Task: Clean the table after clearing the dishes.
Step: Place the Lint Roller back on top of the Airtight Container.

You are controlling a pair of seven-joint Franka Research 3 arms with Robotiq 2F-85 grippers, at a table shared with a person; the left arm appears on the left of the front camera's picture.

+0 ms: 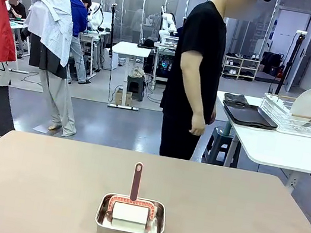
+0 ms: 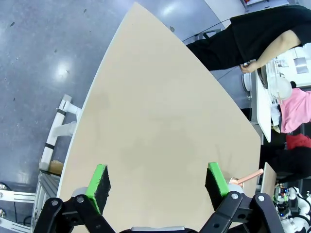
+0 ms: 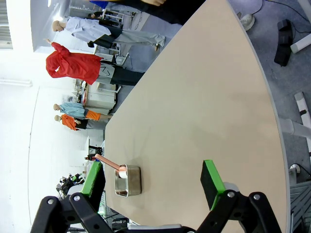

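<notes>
Beige table [image 1: 39,192] bears a pan [image 1: 130,220]; both tools gape wide, holding nothing.

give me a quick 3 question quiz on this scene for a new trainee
1. True or false: white plates lie on the beige table.
2. What stands in the steel pan? A) a pink-handled roller B) a fork C) a sponge
3. How do the left gripper and right gripper stand?

Key
1. False; the plates stand in a rack on the white side table.
2. A
3. Both open, holding nothing, above the table.
</notes>
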